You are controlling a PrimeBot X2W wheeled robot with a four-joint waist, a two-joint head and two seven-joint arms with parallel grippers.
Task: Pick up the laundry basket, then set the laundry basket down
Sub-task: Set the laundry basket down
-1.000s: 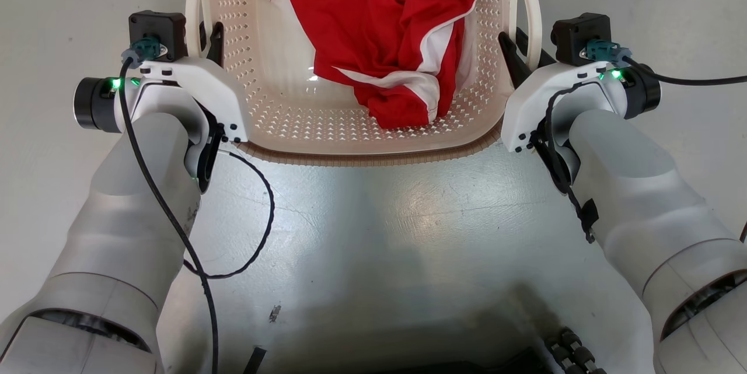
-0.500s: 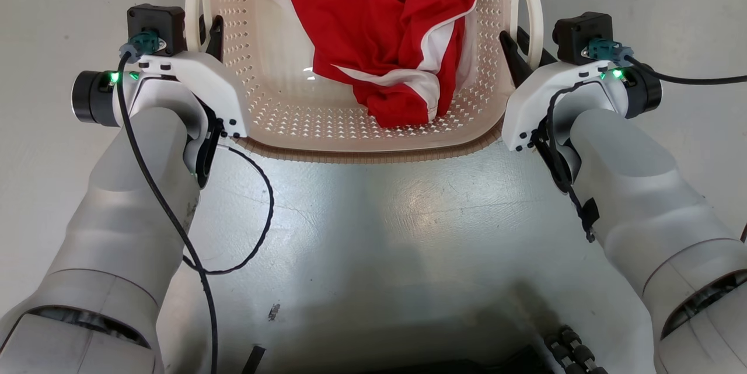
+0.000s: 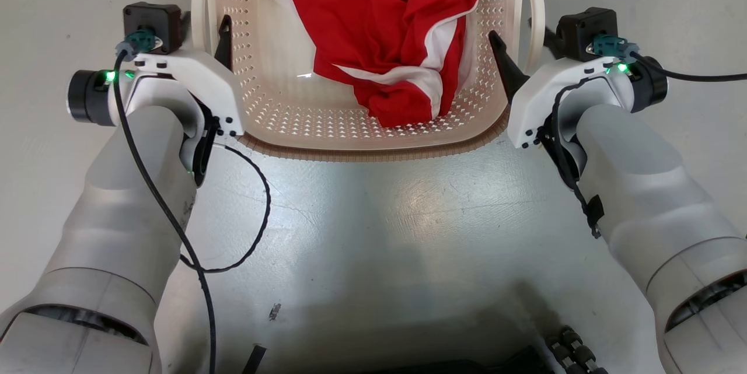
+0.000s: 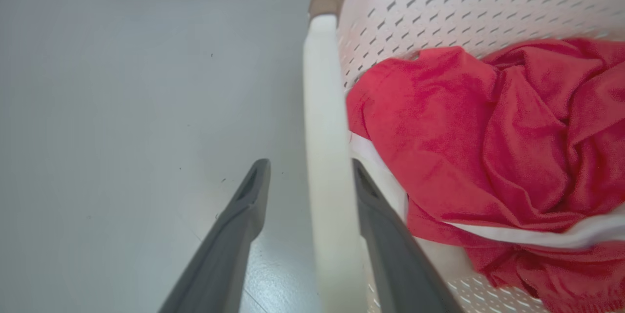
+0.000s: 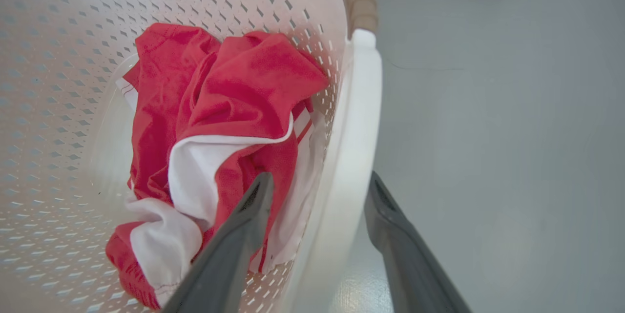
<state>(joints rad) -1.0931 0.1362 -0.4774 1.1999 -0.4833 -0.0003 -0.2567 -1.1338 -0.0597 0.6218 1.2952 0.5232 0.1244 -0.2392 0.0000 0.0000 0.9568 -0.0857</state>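
I see laundry basket (image 3: 280,100) right ahead, between my two arms, over grey floor (image 3: 373,234) — cannot tell if it sits or hangs. Red and white cloth (image 3: 385,30) bunched inside. Left gripper (image 4: 308,166) open, one finger each side of left handle (image 4: 324,108). Right gripper (image 5: 320,178) same — open, fingers either side of right handle (image 5: 354,132), not pinching.

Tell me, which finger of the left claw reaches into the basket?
The finger beside the red cloth; its twin hangs outside the white handle, over floor.
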